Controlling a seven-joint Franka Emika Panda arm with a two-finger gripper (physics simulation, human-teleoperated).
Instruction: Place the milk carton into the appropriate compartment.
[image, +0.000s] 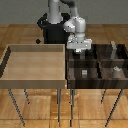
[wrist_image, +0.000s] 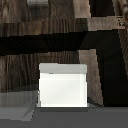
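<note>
White-topped carton (wrist_image: 62, 89) sits between my gripper's (image: 79, 51) fingers, seemingly pinched, above the dark tray (image: 120, 80). It looks light, rigid, smooth; flat sides suit gripping.

On the exterior view's left you see a big light tan tray (image: 10, 64), undivided, standing on thin legs. Just beside it, in the dark divided tray, one cell holds a small whitish round thing (image: 115, 69). Below is a wooden floor (image: 40, 112).
</note>
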